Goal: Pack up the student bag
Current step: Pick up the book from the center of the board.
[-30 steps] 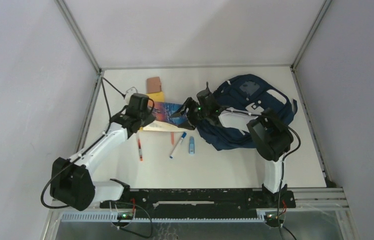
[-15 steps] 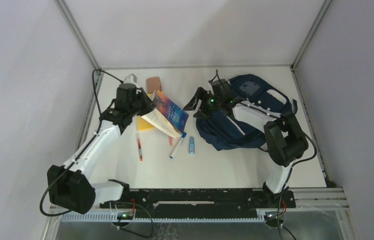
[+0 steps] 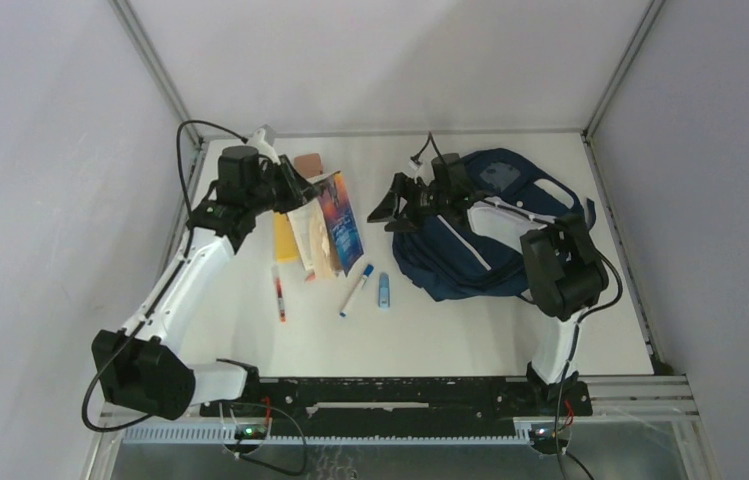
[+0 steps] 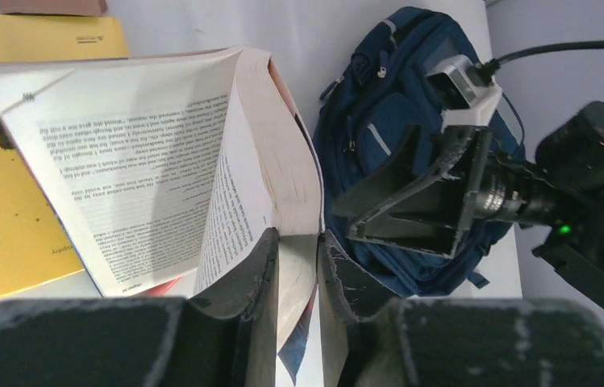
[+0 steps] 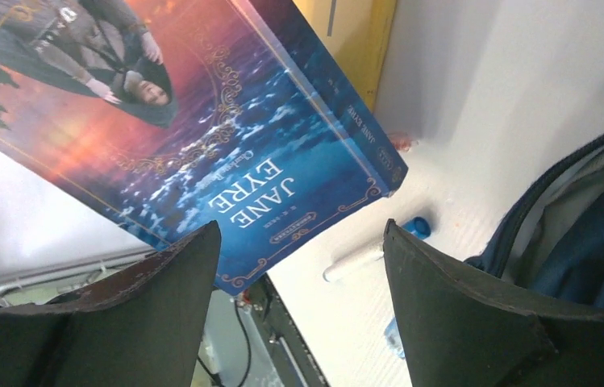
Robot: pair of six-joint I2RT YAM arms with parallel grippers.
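Observation:
The navy-blue student bag (image 3: 495,235) lies at the right of the table, its zip opening gaping; it also shows in the left wrist view (image 4: 379,121). My left gripper (image 3: 300,190) is shut on a paperback, Jane Eyre (image 3: 328,232), holding it lifted off the table with pages hanging open (image 4: 145,161); its blue cover faces the right wrist view (image 5: 202,137). My right gripper (image 3: 390,208) is open and empty, above the bag's left edge, facing the book.
A yellow booklet (image 3: 286,238) and a tan block (image 3: 308,163) lie under and behind the book. A red pen (image 3: 278,293), a blue-capped marker (image 3: 355,290) and a small blue stick (image 3: 384,290) lie in front.
My left gripper has lifted the book off the table and swung it back, pages falling open. My right gripper has moved back over the bag's left edge, still open.

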